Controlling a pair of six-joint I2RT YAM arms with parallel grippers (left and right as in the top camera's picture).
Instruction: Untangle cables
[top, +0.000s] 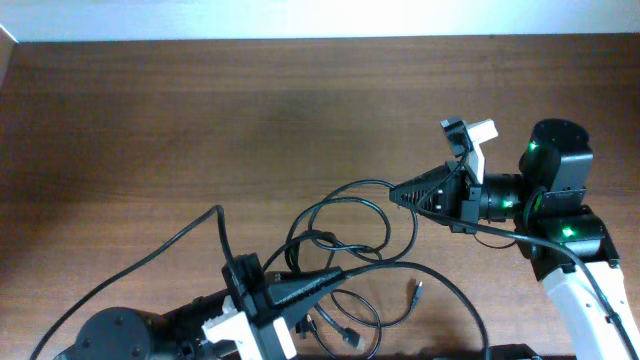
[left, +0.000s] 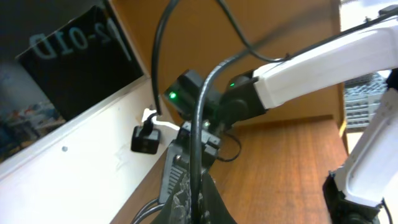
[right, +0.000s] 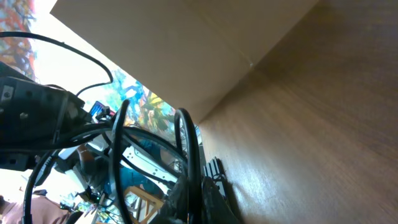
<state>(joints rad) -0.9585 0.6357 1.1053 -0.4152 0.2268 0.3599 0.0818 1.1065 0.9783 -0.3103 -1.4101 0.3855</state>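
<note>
the thin black cables (top: 322, 238) hang in loose loops between the two claws. the left gripper (top: 338, 275), near, and the right gripper (top: 397, 197), farther and to the right, each look pinched shut on a strand running slantwise.

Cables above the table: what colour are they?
Black cables, clearest in the overhead view against the brown table.

Dark brown wooden table (top: 180, 110), grain running left to right. I see black cables (top: 345, 187) hanging above it in loose overlapping loops, near side, right of centre. One small plug (top: 416, 293) hangs above bare wood, right of the loops.
</note>
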